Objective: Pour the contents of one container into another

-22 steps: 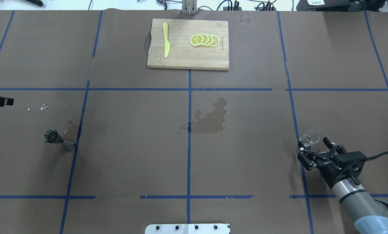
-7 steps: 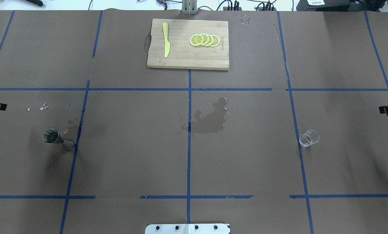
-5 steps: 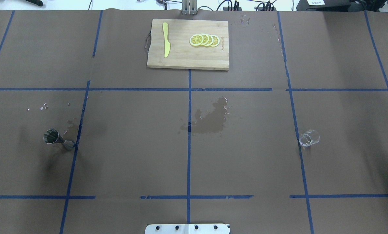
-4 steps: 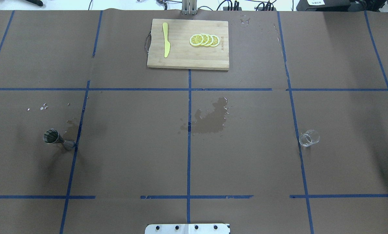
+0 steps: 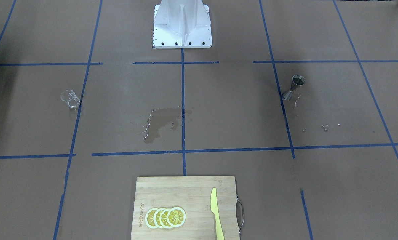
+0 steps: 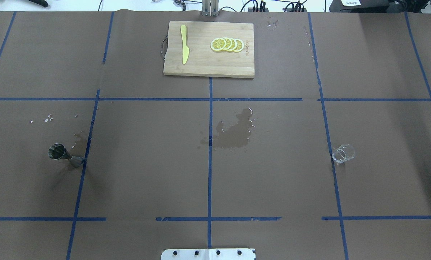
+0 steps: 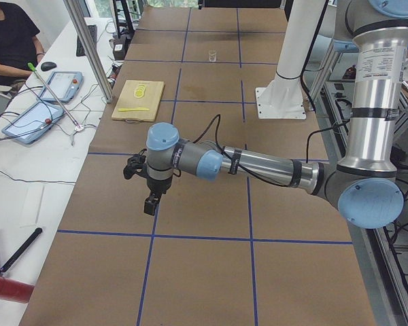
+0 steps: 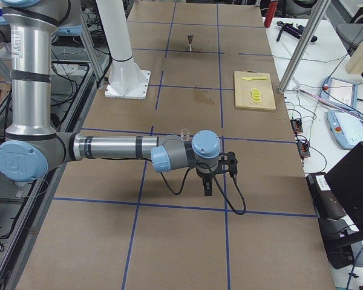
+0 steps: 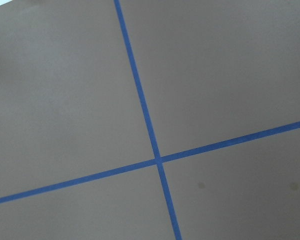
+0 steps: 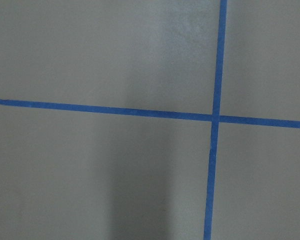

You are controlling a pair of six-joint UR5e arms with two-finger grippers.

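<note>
The small clear glass cup [image 6: 343, 153] stands upright and alone on the table's right side, also seen in the front-facing view [image 5: 70, 98]. The hourglass metal jigger [image 6: 64, 155] stands upright far off on the left side [image 5: 294, 87]. Neither gripper shows in the overhead or front-facing views. My left gripper [image 7: 144, 187] hangs over bare paper beyond the table's left part, far from the jigger. My right gripper [image 8: 218, 176] hovers past the glass [image 8: 184, 132], apart from it. I cannot tell whether either is open or shut.
A wooden cutting board [image 6: 208, 48] with lemon slices [image 6: 227, 44] and a yellow knife [image 6: 184, 44] lies at the far middle. A wet stain [image 6: 233, 131] darkens the paper at the centre. The white robot base [image 5: 182, 23] stands at the near edge.
My right gripper pulled back from beside the glass and left the overhead view to the right. The left gripper's tip also slid out at the left edge. Glass and jigger stayed put.
</note>
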